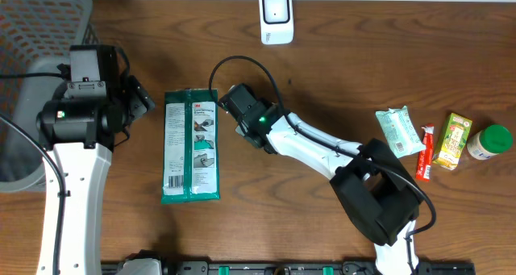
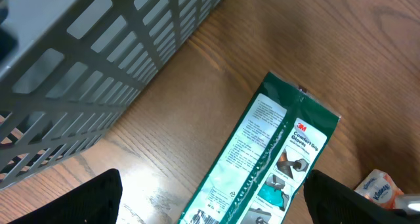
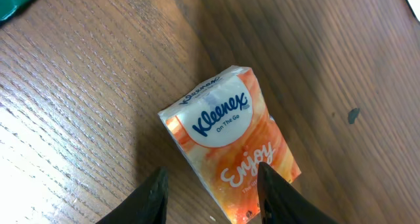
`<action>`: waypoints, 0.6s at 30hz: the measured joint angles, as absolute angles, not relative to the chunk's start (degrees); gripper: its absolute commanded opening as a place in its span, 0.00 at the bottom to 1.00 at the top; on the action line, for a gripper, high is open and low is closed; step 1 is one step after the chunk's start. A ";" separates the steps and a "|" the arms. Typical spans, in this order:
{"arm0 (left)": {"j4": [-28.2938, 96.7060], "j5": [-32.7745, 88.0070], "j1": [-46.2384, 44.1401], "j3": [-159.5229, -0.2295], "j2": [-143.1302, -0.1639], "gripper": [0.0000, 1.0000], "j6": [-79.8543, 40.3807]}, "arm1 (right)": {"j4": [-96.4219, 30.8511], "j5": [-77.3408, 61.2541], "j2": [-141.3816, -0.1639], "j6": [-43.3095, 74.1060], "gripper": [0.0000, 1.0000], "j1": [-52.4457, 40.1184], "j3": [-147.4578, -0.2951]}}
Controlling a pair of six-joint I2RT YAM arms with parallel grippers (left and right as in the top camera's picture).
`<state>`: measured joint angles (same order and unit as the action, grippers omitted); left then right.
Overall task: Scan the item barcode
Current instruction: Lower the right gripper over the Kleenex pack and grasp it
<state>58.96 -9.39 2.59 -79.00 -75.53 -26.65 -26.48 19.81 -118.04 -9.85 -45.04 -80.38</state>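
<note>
The green package [image 2: 262, 159] carries a red "3M" logo with "Comfort Grip Gloves" in dark letters just beneath it on one half of its face. The other half holds a pale panel of small print, too fine to read. In the overhead view the same package [image 1: 191, 146] shows the "3M" mark near its top edge. The orange tissue pack [image 3: 230, 145] bears "Kleenex" in blue script on a white oval, "On The Go" in small letters under it, and "Enjoy" in large white script lower down.
</note>
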 measured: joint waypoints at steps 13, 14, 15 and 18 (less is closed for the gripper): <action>58.96 -9.39 2.59 -79.00 -75.53 0.89 -26.65 | -28.77 20.21 -120.49 -9.85 0.22 -45.01 -80.90; 58.96 -9.39 2.59 -79.00 -75.53 0.89 -26.65 | -28.84 19.94 -120.49 -9.82 0.24 -45.04 -80.90; 58.96 -9.39 2.59 -79.00 -75.53 0.89 -26.65 | -28.88 19.73 -120.51 -9.61 0.27 -45.04 -80.90; 58.96 -9.39 2.59 -79.00 -75.53 0.89 -26.65 | -28.93 19.09 -120.51 -9.47 0.33 -45.04 -80.90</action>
